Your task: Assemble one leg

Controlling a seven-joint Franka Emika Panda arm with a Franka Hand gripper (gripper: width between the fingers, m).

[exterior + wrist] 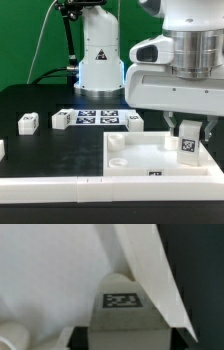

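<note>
The panel (150, 152) lies at the front of the table (25, 100), toward the exterior view's right. Over its near right corner the gripper (186, 133) clasps the held leg (187, 144) (contact with the panel unclear). Behind lies the marker board (98, 117), with a second leg (135, 119) beside its right end, and a third leg (60, 119) and a fourth leg (28, 122) to its left.
</note>
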